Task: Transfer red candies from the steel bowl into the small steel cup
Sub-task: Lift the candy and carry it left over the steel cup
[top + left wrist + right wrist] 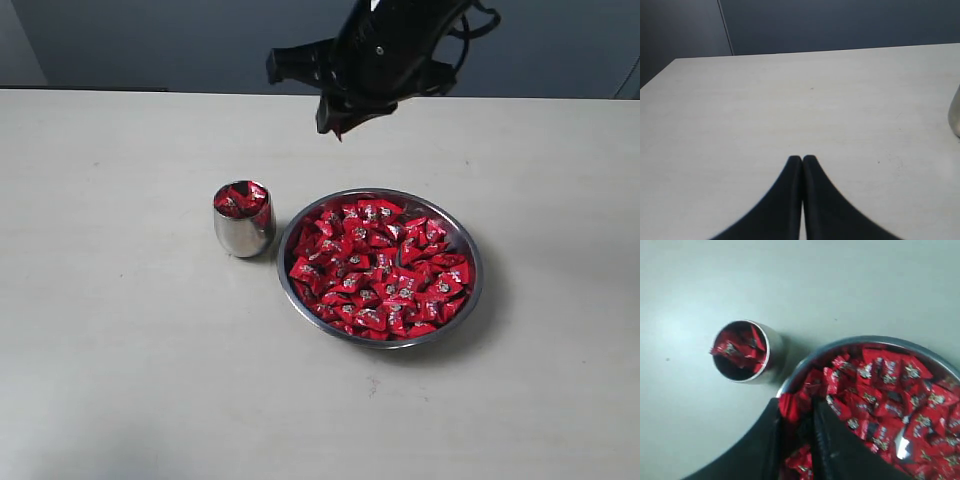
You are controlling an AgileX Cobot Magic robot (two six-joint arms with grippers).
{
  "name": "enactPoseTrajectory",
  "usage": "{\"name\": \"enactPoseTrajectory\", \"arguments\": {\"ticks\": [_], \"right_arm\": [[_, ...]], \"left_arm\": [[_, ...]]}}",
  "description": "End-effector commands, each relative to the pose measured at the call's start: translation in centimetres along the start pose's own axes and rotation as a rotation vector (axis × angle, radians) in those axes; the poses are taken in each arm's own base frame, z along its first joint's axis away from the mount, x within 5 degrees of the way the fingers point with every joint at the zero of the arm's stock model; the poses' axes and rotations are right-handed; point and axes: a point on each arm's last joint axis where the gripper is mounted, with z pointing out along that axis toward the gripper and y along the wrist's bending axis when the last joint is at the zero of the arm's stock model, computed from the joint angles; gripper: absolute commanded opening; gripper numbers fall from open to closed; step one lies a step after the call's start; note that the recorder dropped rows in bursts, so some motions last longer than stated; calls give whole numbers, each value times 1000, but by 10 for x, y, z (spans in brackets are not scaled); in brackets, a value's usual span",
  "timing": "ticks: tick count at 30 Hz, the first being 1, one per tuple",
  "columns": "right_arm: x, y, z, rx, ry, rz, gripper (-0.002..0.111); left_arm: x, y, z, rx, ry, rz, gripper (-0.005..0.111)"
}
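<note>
The steel bowl [470, 300] sits right of centre, heaped with red candies [385, 270]. Just left of it stands the small steel cup [243, 235], filled to the rim with red candies [241, 199]. My right gripper [338, 125] hangs high above the table behind the bowl, shut on a red candy [790, 407] that sticks out between its fingertips. The right wrist view looks down on the cup [774, 352] and the bowl [805, 365] below. My left gripper [802, 159] is shut and empty above bare table; the cup's side [955, 112] shows at the frame edge.
The pale table [120, 350] stretches wide to the left and front of the cup and bowl. A dark wall [150, 40] runs behind the table's far edge.
</note>
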Motion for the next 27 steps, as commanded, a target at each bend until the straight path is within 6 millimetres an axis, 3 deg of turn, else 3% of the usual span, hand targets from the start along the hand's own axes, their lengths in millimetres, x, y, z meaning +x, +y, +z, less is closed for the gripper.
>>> {"name": "enactPoseTrajectory", "arguments": {"ticks": [1,12,18,27], "right_arm": [[-13,13,12,-77,3,-27,-1],[-18,54,75,-89,109,-144,-1],[-18,59,103,-73,170,-166,-1],[-25,58,120,-23,199,-186,-1]], "left_arm": [[1,0,0,5,-8,2,0],[1,0,0,5,-8,2,0],[1,0,0,5,-8,2,0],[1,0,0,5,-8,2,0]]}}
